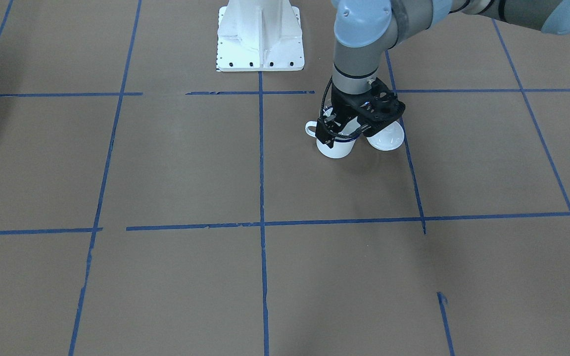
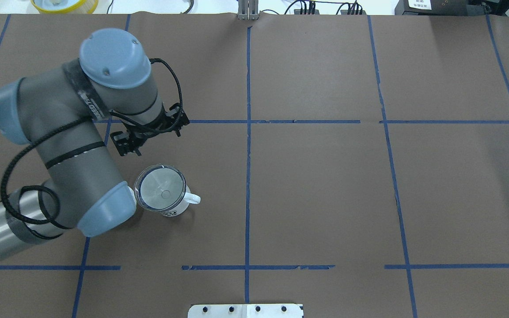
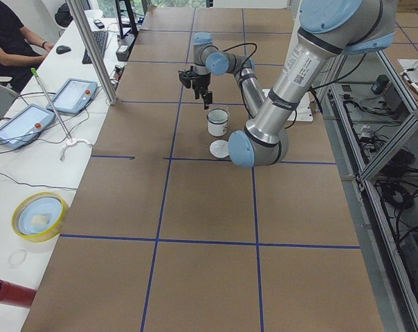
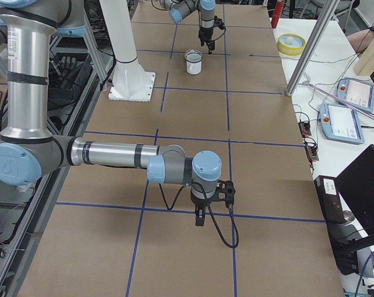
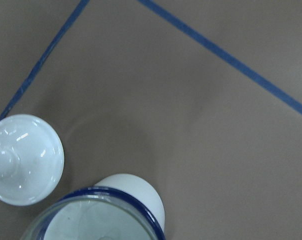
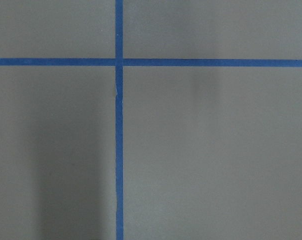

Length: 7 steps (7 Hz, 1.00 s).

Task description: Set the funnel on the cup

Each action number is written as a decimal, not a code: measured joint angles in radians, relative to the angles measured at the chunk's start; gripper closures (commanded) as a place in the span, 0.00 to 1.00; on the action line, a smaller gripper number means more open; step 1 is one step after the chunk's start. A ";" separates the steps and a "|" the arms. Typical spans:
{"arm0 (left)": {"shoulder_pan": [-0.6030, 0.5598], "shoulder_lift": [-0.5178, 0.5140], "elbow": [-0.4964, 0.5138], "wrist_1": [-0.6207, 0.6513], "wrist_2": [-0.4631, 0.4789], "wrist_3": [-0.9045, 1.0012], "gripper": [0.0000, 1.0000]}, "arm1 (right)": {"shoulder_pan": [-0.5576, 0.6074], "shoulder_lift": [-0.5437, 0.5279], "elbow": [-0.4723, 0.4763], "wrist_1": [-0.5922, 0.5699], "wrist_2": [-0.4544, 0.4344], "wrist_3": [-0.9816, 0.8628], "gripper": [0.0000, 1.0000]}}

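While the white lid (image 5: 23, 160) lies knob-up just beside the cup (image 2: 179, 207) on its left, the left gripper (image 2: 128, 148) hangs above the cup without touching it, jaws spread and holding nothing. On the cup sits the clear funnel (image 2: 160, 193), its wide cone upright on the dark blue rim, the cup's handle pointing right in the overhead view. Well right of the cup, the right gripper (image 4: 199, 219) points down at brown paper (image 6: 216, 150) near crossing blue tape lines (image 6: 119, 62); its jaws stand wide open.
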 measured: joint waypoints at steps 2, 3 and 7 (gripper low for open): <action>-0.183 0.129 -0.053 0.002 -0.073 0.380 0.00 | 0.000 0.000 0.000 0.000 0.000 0.000 0.00; -0.312 0.209 -0.061 0.001 -0.131 0.618 0.00 | 0.000 0.000 -0.001 0.000 0.000 0.000 0.00; -0.923 0.492 0.195 -0.059 -0.320 1.654 0.00 | 0.000 0.000 -0.001 0.000 0.000 0.000 0.00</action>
